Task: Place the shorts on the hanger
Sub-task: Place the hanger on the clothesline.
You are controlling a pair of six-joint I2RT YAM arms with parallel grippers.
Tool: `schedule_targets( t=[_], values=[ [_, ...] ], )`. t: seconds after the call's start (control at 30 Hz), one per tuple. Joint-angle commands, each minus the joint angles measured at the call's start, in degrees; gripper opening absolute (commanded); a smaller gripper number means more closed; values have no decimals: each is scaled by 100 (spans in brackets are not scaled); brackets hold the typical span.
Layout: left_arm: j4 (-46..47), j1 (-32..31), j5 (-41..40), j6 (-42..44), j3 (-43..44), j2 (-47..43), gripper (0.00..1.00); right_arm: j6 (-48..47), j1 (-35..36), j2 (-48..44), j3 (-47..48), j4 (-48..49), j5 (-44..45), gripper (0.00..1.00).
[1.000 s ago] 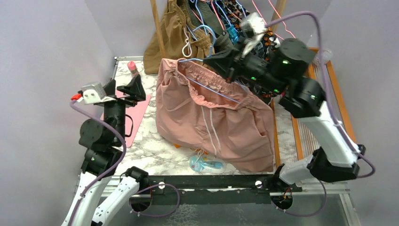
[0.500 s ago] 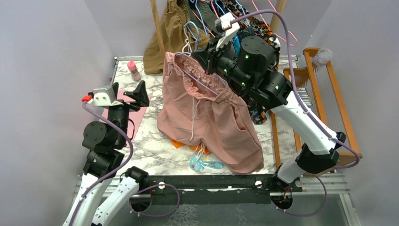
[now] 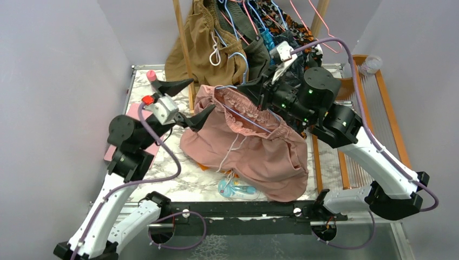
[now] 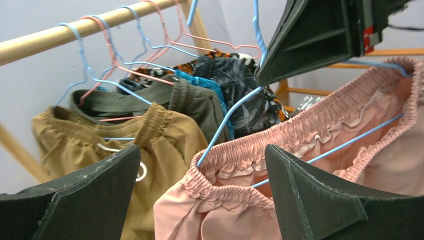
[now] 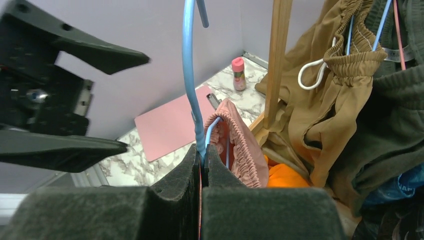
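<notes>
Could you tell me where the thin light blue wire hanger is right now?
The hanger sits centre in the top view, threaded through the waistband of the dusty pink fabric shorts, its neck pinched by the right gripper.

Rack post (image 3: 183, 38) near left tool (image 3: 203, 93) — shorts (image 3: 260, 151) just ahead.

The shorts (image 3: 260, 154) are dusty pink with a white drawstring (image 3: 231, 147). The hanger (image 3: 243, 116) is light blue. The counter (image 3: 178, 176) is white marble veined grey, the mat (image 5: 170, 122) is pink, and a second pair of shorts (image 3: 203, 49) is tan-brown.
</notes>
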Motion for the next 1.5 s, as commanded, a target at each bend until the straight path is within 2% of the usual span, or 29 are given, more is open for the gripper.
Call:
schedule_targets(
  t=[0.0,0.27,0.47,0.87,0.93,1.13,1.27,1.4,1.47],
  values=[
    [445,-86,1073,166,340,654,94,399,12,-272,-118,307,-177,1],
    [521,-622,616,1252,830,1464,85,875,12,-293,-54,240,-255,1],
    [96,-1074,8,2234,1223,1710,79,1038,11,-228,55,78,-240,1],
    [-501,-1440,-436,3135,1259,1826,57,1169,12,-134,65,15,-292,1],
    [-550,-1497,-528,3217,1271,1836,52,1181,12,-125,67,19,-301,1],
    [-604,-1600,-737,3367,1289,1885,27,1200,12,-86,91,2,-369,1],
    [-596,-1646,-793,3348,1288,1891,2,1217,12,-52,148,-68,-433,1],
    [-558,-1678,-844,3334,1248,1856,0,1221,12,-88,151,-145,-552,1],
    [-486,-1691,-900,3334,1190,1821,0,1211,12,-96,203,-236,-569,11]
  ],
)
